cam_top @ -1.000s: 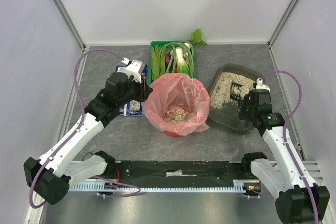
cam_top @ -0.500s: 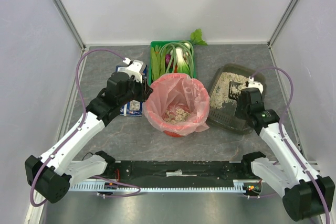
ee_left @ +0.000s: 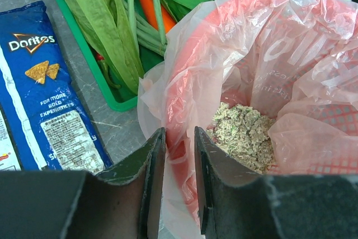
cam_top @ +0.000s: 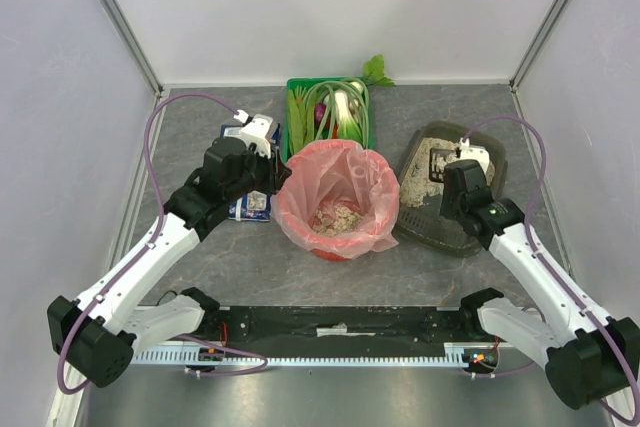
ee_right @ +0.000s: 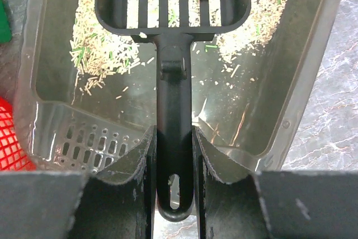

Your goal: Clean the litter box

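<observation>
From above, the litter box (cam_top: 440, 235) sits at the right, just beside the pink-bagged bin (cam_top: 300, 209). The bin lies leftward of the right gripper (cam_top: 452, 169).

Left wrist: the left gripper (ee_left: 179, 138) looks part open at the bin's rim, I think.

Right wrist: the right gripper is clamped tight on the scoop (ee_right: 174, 93) by its handle. The scoop's long axis points straight ahead down the tray.

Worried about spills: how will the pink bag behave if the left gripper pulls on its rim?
Probably floppy: the pink bag is thin, wrinkled film, so it would likely stretch or slip off the red bin rather than drag it. The left gripper is part open at its rim; the litter inside looks light, so the bin may tip easily.
</observation>
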`<state>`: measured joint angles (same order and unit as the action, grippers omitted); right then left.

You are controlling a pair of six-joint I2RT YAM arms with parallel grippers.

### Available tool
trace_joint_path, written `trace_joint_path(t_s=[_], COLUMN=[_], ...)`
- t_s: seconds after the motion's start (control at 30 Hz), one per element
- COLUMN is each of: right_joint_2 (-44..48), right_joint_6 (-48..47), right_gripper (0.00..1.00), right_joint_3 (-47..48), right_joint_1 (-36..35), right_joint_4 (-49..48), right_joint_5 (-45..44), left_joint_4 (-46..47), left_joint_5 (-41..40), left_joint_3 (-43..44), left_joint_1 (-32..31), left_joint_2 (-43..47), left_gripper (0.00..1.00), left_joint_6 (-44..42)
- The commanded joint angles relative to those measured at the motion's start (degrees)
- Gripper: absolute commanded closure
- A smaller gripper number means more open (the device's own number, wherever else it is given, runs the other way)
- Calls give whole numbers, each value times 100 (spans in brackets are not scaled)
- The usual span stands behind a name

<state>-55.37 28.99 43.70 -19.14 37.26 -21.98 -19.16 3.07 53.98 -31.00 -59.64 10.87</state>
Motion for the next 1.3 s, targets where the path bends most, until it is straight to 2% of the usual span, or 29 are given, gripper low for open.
trace_joint_path(t_s=[0.0, 0.07, 0.17, 0.23, 0.3, 0.33, 0.4, 0.47, 0.5, 0.6, 0.7, 0.73, 0.77, 0.83, 0.93, 0.97, 1.0, 1.03, 1.07, 1.17, 1.2, 1.27], right_joint_2=[-113, -184, -158, -272, -316, -281, -193, -254, -324, -255, -325, -307, -203, -106, -236, -263, -229, -176, -88, -184, -202, -88], right_joint_6=[-17, -78, -341, -210, -271, -341, -369, -263, -297, -623, -281, -350, -472, -562, -298, -385, -481, -552, -474, -368, -325, -629], right_gripper=[100, 100, 100, 100, 100, 100, 100, 100, 100, 100, 100, 100, 100, 100, 100, 100, 100, 100, 100, 100, 100, 100], right_joint_3=[200, 244, 253, 375, 455, 464, 385, 464, 464, 324, 384, 367, 324, 166, 375, 393, 385, 263, 244, 560, 586, 552], right_joint_1=[-20, 6, 24, 6, 50, 59, 86, 77, 94, 235, 200, 217, 339, 437, 419, 515, 612, 726, 788, 710, 709, 832], right_joint_4=[-71, 63, -271, 156, 221, -14, -183, 184, 247, -121, 246, 238, 64, -418, 174, 185, 81, -337, -464, 263, 421, 126], right_joint_5=[-268, -596, 534, -338, -580, 134, 518, -523, -683, 744, -601, -641, 403, 1176, -250, -202, 1051, 1769, 2046, -53, -505, 758], left_joint_4=[219, 228, 219, 211, 228, 237, 228, 219, 211, 237, 228, 228, 237, 237, 220, 228, 237, 237, 228, 211, 219, 246], left_joint_5=[-70, -61, -61, -35, -43, -52, -52, -17, 0, -43, 9, 9, -8, -61, -35, -43, -87, -113, -122, -52, -78, -140], left_joint_3=[16, 16, 16, 34, 25, 17, 16, 25, 25, 8, 25, 17, 8, 8, 16, 8, -1, -1, 8, 25, 17, -10], left_joint_1=[-20, -20, -20, -20, -28, -20, -20, -20, -20, -20, -20, -20, -20, -20, -28, -20, -28, -20, -20, -20, -20, -20], left_joint_2=[84, 101, 84, 92, 119, 119, 101, 119, 119, 119, 110, 136, 137, 137, 145, 154, 145, 137, 128, 136, 154, 154], left_gripper=[66, 66, 66, 66, 67, 66, 66, 66, 66, 66, 67, 67, 67, 67, 67, 67, 67, 67, 67, 67, 67, 67], left_joint_6=[-165, -165, -173, -165, -173, -182, -173, -173, -165, -173, -165, -156, -164, -173, -173, -173, -182, -191, -200, -182, -200, -200])
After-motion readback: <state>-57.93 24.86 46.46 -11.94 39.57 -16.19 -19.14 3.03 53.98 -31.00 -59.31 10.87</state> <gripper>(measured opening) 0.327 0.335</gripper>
